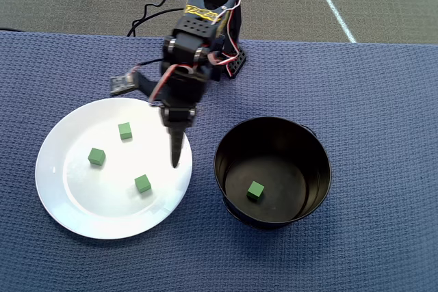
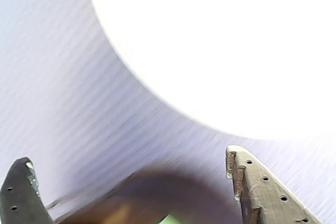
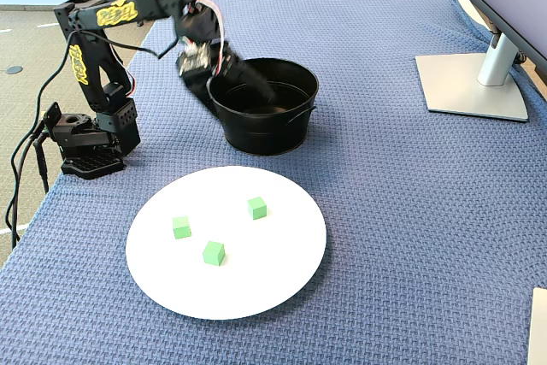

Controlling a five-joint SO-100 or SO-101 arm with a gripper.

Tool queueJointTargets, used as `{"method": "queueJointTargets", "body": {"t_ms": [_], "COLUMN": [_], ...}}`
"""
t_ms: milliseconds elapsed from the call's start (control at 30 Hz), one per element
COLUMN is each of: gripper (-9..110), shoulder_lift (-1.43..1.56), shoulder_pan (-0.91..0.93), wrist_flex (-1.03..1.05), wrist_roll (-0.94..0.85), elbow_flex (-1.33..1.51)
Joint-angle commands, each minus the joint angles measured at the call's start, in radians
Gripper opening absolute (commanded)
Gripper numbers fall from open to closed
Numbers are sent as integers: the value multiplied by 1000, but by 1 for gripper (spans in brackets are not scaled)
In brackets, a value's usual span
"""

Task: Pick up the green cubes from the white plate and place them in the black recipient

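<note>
Over the right edge of the plate (image 1: 102, 206) in the overhead view, the gripper (image 1: 176, 158) hangs empty; the wrist view shows its fingers spread wide with nothing between them. One cube (image 1: 255, 191) already lies on the bucket (image 1: 274, 140) floor, just right of the plate. Three cubes (image 1: 124, 130) (image 1: 96, 156) (image 1: 142, 183) sit apart on the plate, so roughly a quarter looks done and three picks remain.
</note>
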Motion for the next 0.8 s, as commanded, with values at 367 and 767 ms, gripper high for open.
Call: {"method": "queueJointTargets", "body": {"t_ms": [367, 767], "gripper": [41, 40], "shoulder_lift": [178, -61], "shoulder_pan": [393, 520], "wrist_flex": [-405, -528], "wrist_roll": [-712, -792], "elbow_flex": [509, 465]}}
